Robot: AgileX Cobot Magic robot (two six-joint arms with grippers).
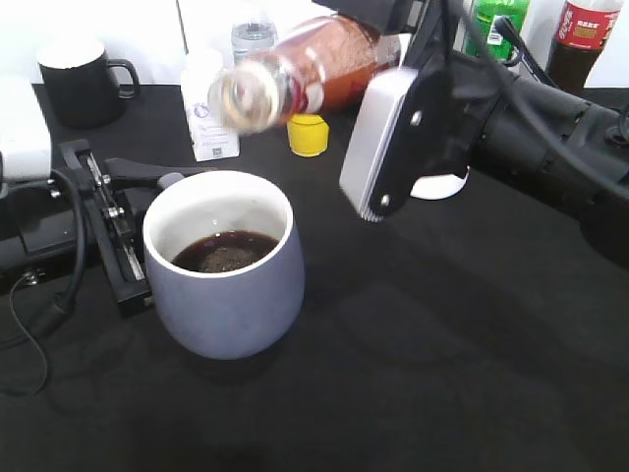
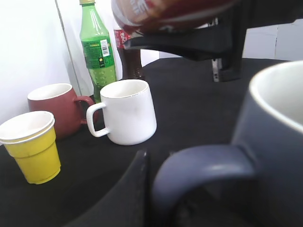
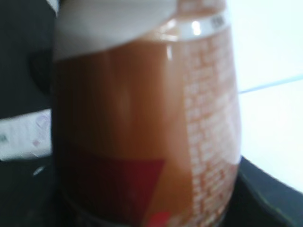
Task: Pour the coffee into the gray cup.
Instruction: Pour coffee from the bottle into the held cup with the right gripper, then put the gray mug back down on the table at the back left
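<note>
The gray cup [image 1: 231, 295] is held up in the air at centre left and holds dark coffee [image 1: 226, 251]. My left gripper [image 1: 147, 173] is shut on its handle. The left wrist view shows one dark finger [image 2: 135, 189] pressed against the handle loop [image 2: 203, 163]; the other finger is hidden. My right gripper [image 1: 393, 93] is shut on the coffee bottle [image 1: 314, 74] and holds it tipped on its side above the cup, open mouth toward the cup's far rim. The bottle fills the right wrist view [image 3: 142, 118] and shows at the top of the left wrist view [image 2: 165, 12]. I see no clear stream.
A yellow cup [image 1: 308, 135], a white carton [image 1: 211, 123], a black mug [image 1: 84, 79], a clear bottle [image 1: 253, 34], a green bottle [image 1: 496, 25] and a cola bottle [image 1: 580, 39] stand behind. A white mug [image 2: 128, 111], a red-brown mug [image 2: 54, 106] and yellow cups [image 2: 31, 146] stand beyond the handle.
</note>
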